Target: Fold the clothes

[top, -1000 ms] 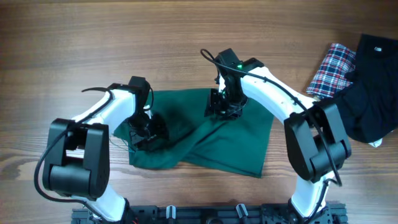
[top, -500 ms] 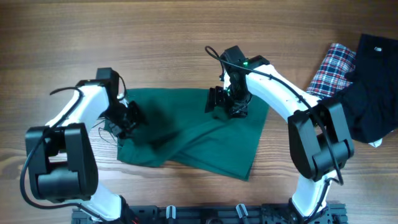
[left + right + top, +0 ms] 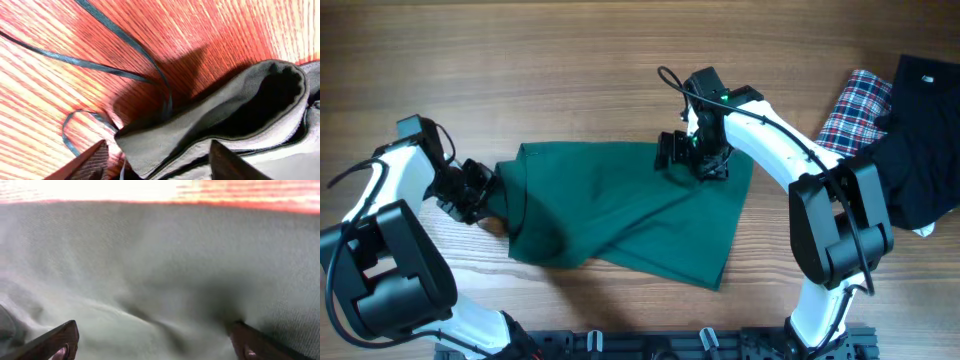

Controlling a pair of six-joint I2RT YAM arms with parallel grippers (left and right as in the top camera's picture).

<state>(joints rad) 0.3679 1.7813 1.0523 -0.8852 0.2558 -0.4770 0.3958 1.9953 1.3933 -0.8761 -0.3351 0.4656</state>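
Desk point(image 3: 620, 60): brown wood, grain running L-R, fills the overhead view. A black rail point(image 3: 650, 345) w/ the arm bases sits along the near edge.

The clothes point(image 3: 620, 215), one dark green piece, lie mid-desk btwn the two arms. Long axis runs L-R, lower edge slanting down to a corner at bottom right. Top edge is straight. A diagonal fold ridge crosses from lower left to upper right, w/ one layer lapped over another.

Left gripper point(image 3: 478, 193) is at the clothes' left edge, open around it. In the wrist view the edge lies btwn the fingers point(image 3: 92, 160). Thin dark straps of the clothes loop on the wood beside that edge.

Right gripper point(image 3: 692, 160) is over the clothes' upper right part, spread wide. Its fingers point(image 3: 55, 340) sit at the frame corners w/ only flat fabric below and nothing btwn them. Can't tell if the tips touch the cloth.

Well right of the clothes: plaid cloth point(image 3: 850, 115) and black garment point(image 3: 920, 130), touching, the black one cut off by the frame edge.

Wrist cams wash the green out to grey, and the right wrist view's top is blown out. The arms hide the fabric under both grippers from overhead.
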